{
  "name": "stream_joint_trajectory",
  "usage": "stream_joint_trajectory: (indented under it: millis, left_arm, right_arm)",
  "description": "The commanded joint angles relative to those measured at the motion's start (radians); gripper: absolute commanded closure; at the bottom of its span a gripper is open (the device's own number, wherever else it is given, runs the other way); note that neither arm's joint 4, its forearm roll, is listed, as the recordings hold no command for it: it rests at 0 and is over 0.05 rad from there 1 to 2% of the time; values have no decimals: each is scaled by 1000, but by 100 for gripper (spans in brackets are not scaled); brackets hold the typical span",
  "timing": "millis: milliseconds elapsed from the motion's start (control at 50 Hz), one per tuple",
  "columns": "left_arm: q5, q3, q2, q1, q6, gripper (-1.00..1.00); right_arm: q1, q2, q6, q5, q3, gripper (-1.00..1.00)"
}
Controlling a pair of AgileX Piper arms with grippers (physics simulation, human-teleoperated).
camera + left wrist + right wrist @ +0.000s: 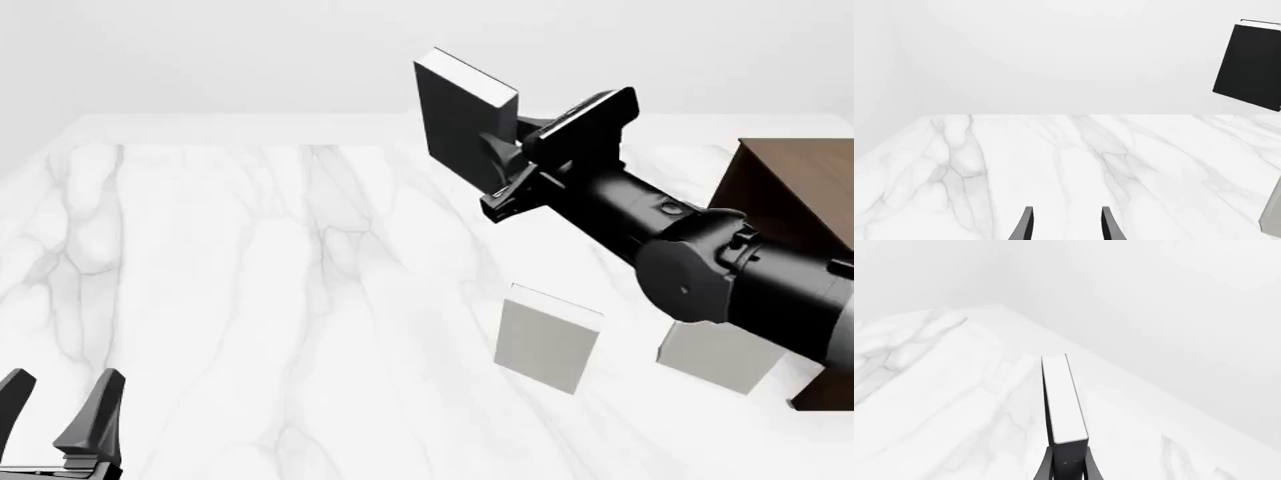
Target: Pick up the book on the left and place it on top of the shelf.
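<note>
The black book (461, 110) with white page edges hangs in the air above the far middle of the table, slightly tilted, with my right gripper (505, 152) shut on its lower edge. The right wrist view looks along the book's white page edge (1064, 400), clamped between the dark fingers (1046, 467). It also shows as a dark slab, the book (1249, 65), in the left wrist view. The dark brown shelf (787, 185) stands at the right edge, partly hidden by the right arm. My left gripper (60, 395) rests open and empty at the near left corner.
Two pale grey books stand on the marble table (267, 280): one (545, 338) right of centre, the other (718, 358) against the shelf and half hidden under the right arm. A grey edge (1273, 212) shows in the left wrist view.
</note>
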Motion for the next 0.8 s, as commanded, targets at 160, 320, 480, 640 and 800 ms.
stream_joint_trajectory:
  millis: [160, 320, 480, 640, 800]
  left_arm:
    - [0, 0, 0, 0, 0, -100]
    - [0, 0, 0, 0, 0, -100]
    - [0, 0, 0, 0, 0, -100]
    - [0, 0, 0, 0, 0, -100]
    - [0, 0, 0, 0, 0, -100]
  right_arm:
    - [-74, -205, -60, 89, 67, 100]
    - [-111, -293, -102, 142, 98, 100]
    - [-143, -348, -131, 192, 95, 100]
    - [-185, -397, -171, 239, 71, 100]
    - [-225, -438, -200, 275, 73, 100]
